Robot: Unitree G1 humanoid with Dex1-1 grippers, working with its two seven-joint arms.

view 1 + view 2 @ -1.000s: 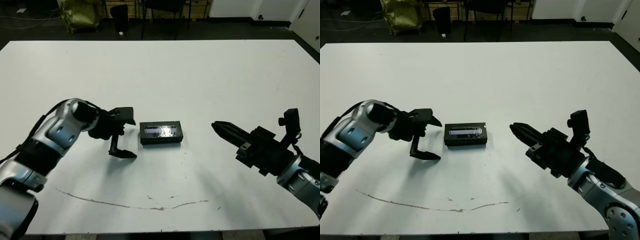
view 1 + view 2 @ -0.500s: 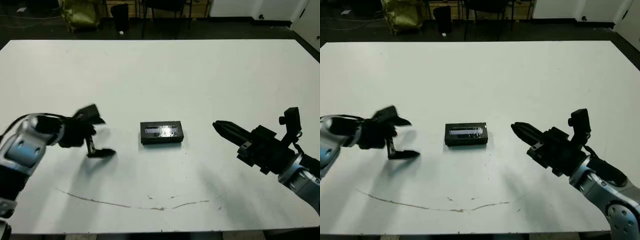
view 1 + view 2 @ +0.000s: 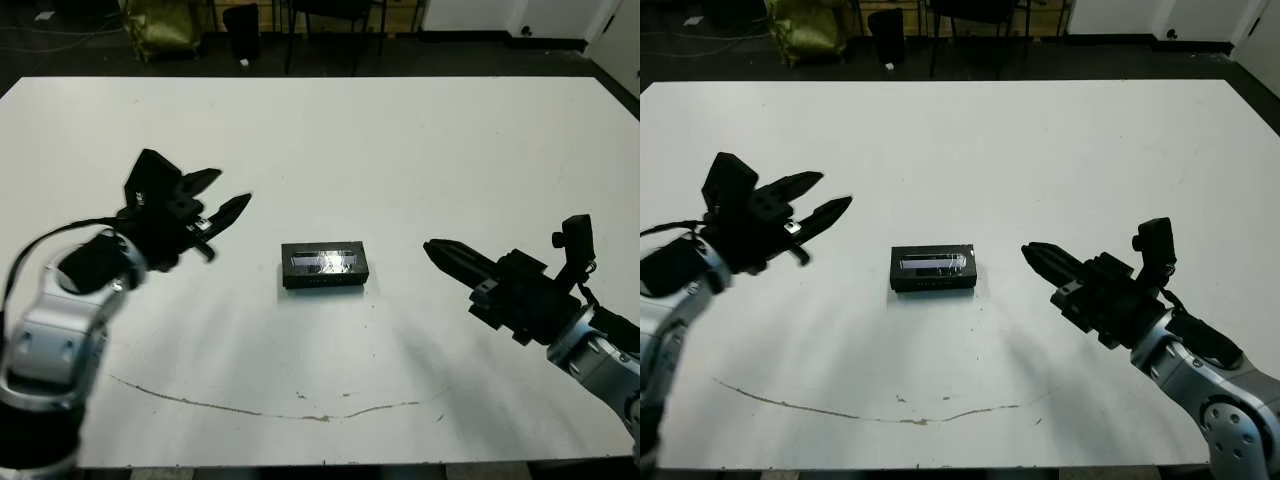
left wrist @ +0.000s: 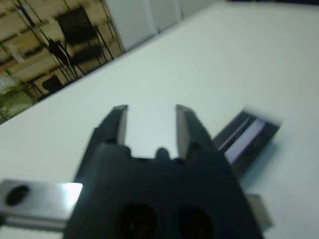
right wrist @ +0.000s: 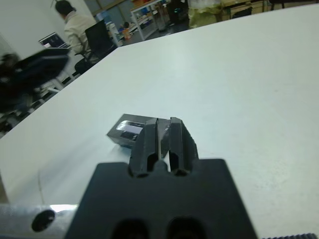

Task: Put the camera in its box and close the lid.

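Left gripper (image 3: pixel 228 204), fingers apart, and right gripper (image 3: pixel 432 247), fingers together, flank the lidded box (image 3: pixel 323 264) on a scuffed white table (image 3: pixel 400 140); dark floor beyond.

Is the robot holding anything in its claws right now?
No. The left gripper is open and empty, up off the table. The right gripper is shut on nothing. The lid sits on the box, untouched.

no readable text, labels or numbers
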